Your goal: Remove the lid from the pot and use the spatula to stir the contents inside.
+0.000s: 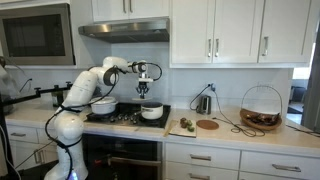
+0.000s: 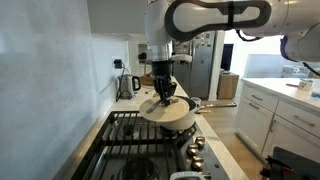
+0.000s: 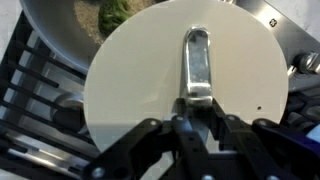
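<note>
Lid in my grip.
My gripper was clamped on the metal handle of the white lid, above the stove.

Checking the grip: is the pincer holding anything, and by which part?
Yes: the pincer is shut on the white lid, gripping one end of its metal handle.

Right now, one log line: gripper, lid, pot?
gripper: shut on lid by handle | lid: over pot | seated or lifted: unclear
</note>
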Controlling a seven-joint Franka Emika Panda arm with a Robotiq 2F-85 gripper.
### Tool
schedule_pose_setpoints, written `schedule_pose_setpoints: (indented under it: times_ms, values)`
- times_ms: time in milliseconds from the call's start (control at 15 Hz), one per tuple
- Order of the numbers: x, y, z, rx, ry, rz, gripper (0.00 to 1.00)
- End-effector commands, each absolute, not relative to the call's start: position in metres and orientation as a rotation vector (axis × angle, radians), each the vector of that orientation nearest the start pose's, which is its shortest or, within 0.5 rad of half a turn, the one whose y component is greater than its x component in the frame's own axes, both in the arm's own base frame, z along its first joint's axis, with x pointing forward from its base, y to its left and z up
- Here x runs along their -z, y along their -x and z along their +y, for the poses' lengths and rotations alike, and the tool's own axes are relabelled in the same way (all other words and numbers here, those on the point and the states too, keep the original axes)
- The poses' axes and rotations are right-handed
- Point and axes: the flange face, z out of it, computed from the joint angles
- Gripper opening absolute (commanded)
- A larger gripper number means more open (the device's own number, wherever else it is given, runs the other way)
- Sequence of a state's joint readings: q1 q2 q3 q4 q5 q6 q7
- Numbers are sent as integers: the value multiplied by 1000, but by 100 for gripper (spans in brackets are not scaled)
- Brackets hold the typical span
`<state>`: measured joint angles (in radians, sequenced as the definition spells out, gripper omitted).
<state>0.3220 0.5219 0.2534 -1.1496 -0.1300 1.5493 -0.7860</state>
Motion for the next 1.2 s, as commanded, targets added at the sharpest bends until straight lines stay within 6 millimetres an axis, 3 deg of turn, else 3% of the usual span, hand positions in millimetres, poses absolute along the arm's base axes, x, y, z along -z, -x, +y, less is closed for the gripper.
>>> schedule_pose_setpoints:
  times_ms: [0, 1133]
  values:
    - [-512, -610, 342, -192, 2344, -2056, 6]
    - [-484, -597, 406, -248, 1896, -2357, 6]
